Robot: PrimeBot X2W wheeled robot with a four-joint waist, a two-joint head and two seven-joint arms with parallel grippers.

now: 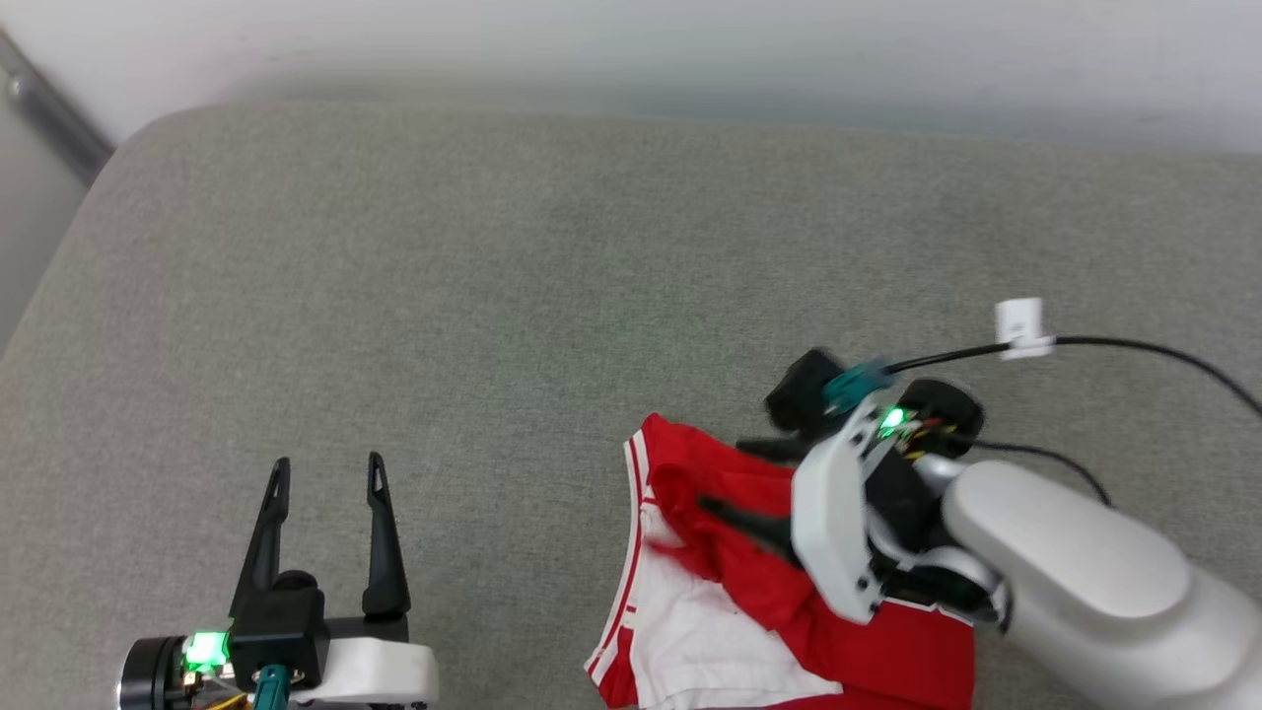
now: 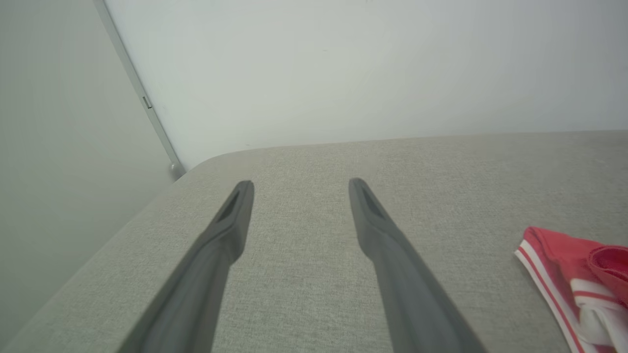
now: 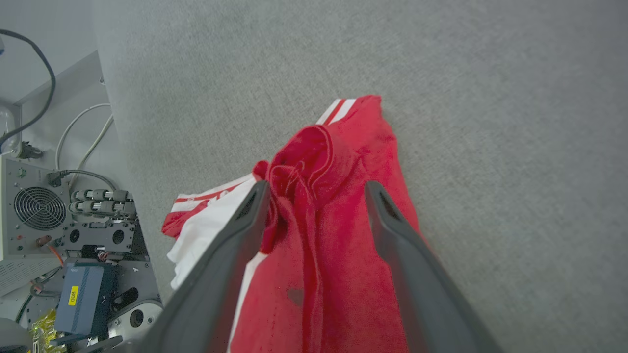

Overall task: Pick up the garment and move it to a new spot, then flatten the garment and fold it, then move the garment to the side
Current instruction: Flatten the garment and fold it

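Right gripper [image 3: 316, 191] is spread wide with nothing pinched. The red-and-white jersey T-shirt [image 3: 343, 147] lies bunched on the grey fabric cushion [image 1: 493, 296], between and beneath its two fingers, a raised fold right against one of them. Left gripper [image 1: 329, 461] is spread too and empty, the jersey well off to its right.

Left gripper [image 1: 329, 460], right gripper [image 1: 725, 475]: we see dark tapered fingers [image 1: 383, 532], white shells [image 1: 828, 513], green LEDs [image 1: 892, 419], teal plugs [image 1: 856, 385]. Right adds black cable [image 1: 1134, 343], white tag [image 1: 1019, 325], pale rounded forearm [image 1: 1065, 572].
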